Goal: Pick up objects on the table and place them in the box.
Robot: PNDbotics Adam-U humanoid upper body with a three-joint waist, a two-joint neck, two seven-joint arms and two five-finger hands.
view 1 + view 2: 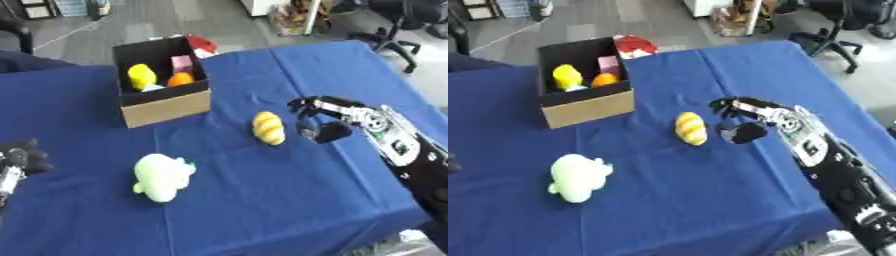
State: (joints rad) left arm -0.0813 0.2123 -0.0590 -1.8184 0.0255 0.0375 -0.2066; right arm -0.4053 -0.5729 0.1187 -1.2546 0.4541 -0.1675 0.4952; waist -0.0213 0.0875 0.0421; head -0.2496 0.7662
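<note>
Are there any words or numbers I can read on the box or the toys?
None can be read.
Box: plain brown front, no print showing.
Yellow toy and pale green toy on the blue cloth: no writing.
Red thing behind the box: a white patch, too blurred to read.

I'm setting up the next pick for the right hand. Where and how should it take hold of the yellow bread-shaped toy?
Probably across its narrow middle, coming from the right. The yellow bread-shaped toy lies flat, long axis running near to far, and the right hand hovers just beside it, holding nothing.
</note>
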